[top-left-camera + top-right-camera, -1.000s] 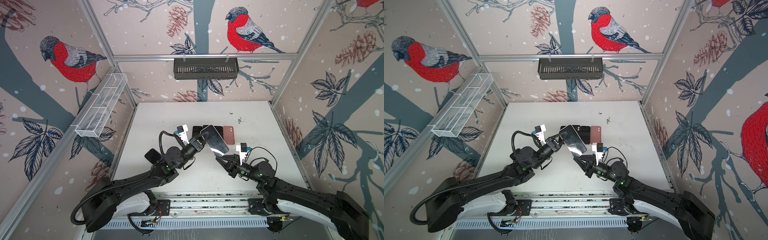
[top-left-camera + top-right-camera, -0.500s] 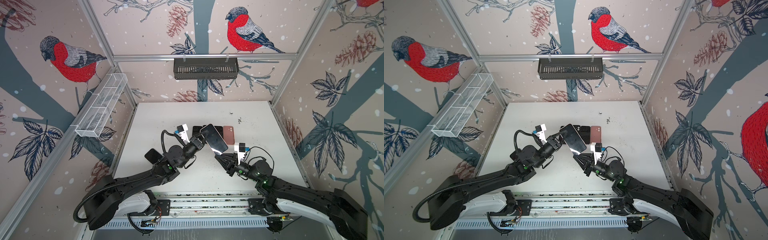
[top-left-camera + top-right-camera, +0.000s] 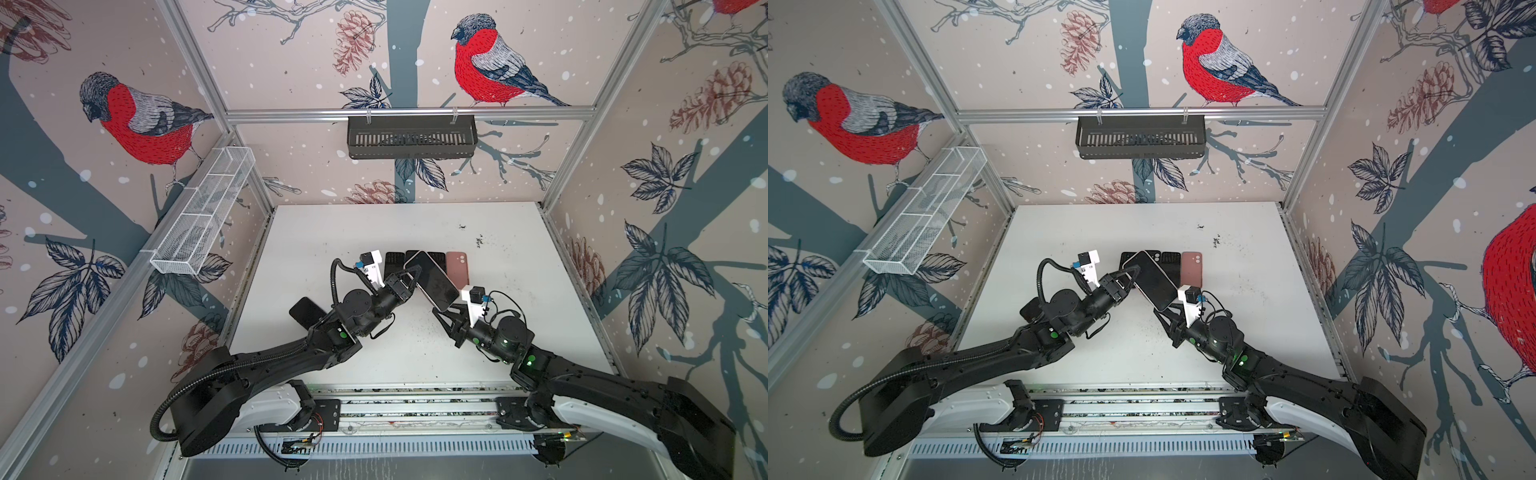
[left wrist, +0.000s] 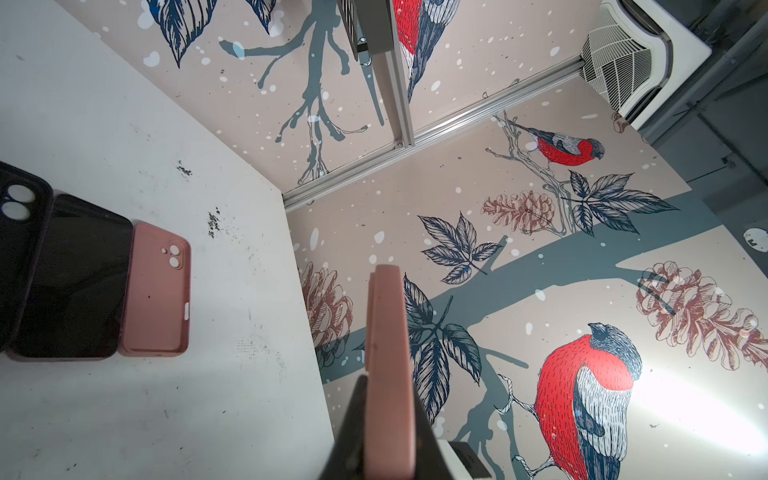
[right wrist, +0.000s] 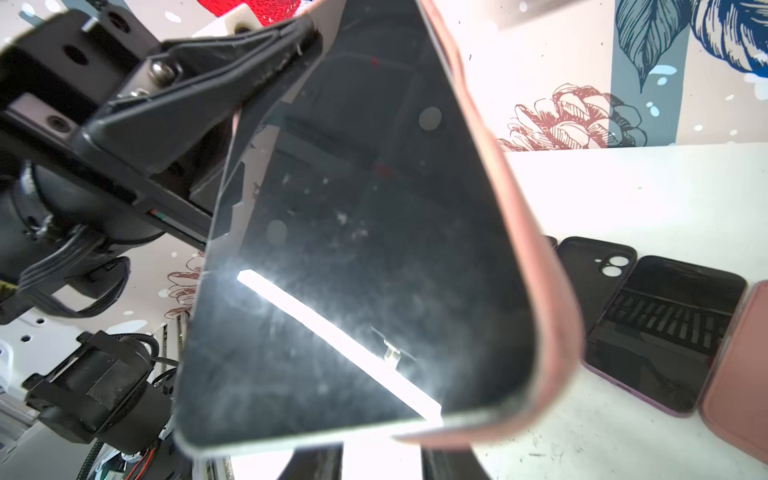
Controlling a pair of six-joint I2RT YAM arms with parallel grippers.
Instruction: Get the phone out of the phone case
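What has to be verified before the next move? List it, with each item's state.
1. Grip of left pincer on the phone: ok, clamped.
2. Phone lifted off the table: ok.
3. Opening of right pincer, at the phone's lower end: ok, open.
4. Removal of phone case: not ok; it wraps one long edge.
5. Case loosened at the lower corner: cannot tell.

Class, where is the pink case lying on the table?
In both top views the pink case lies at the right end of the middle row, beside a dark phone.
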